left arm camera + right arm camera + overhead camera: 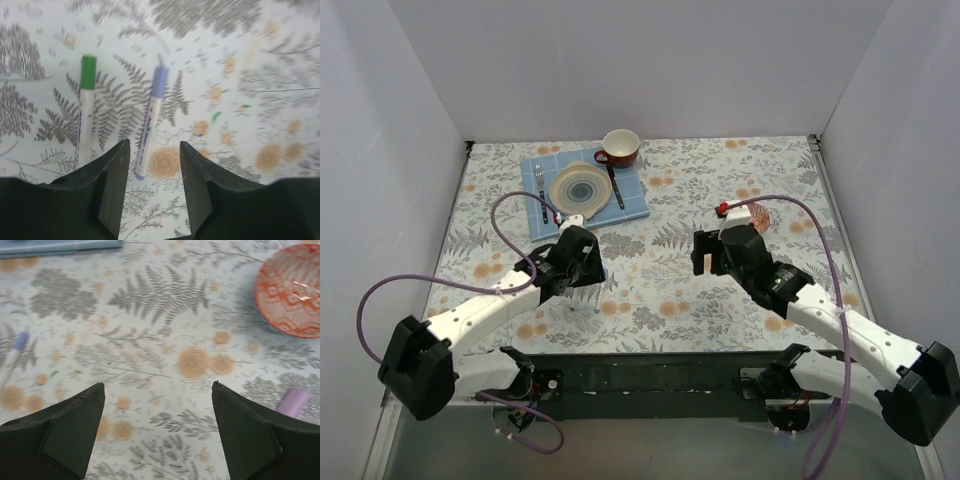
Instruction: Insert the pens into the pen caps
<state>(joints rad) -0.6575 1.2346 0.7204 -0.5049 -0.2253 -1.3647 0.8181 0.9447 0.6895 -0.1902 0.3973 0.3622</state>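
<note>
The left arm and the right arm have white shells over their long links and chunky black housings at the joints. Both are bolted to a black base bar. Above that bar, a purple cable loops beside the left arm. A second purple cable arcs over the right arm to a small red fitting. The left gripper and right gripper have matte black, wedge-shaped fingers.

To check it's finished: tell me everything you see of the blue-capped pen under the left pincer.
The blue-capped pen is a slim white plastic-looking barrel with blue print, a lilac-blue cap on its far end and a blue near end. It lies flat on the floral tablecloth, slightly slanted, below the open fingers of the left pincer, touching neither, apart from the green-capped pen.
</note>
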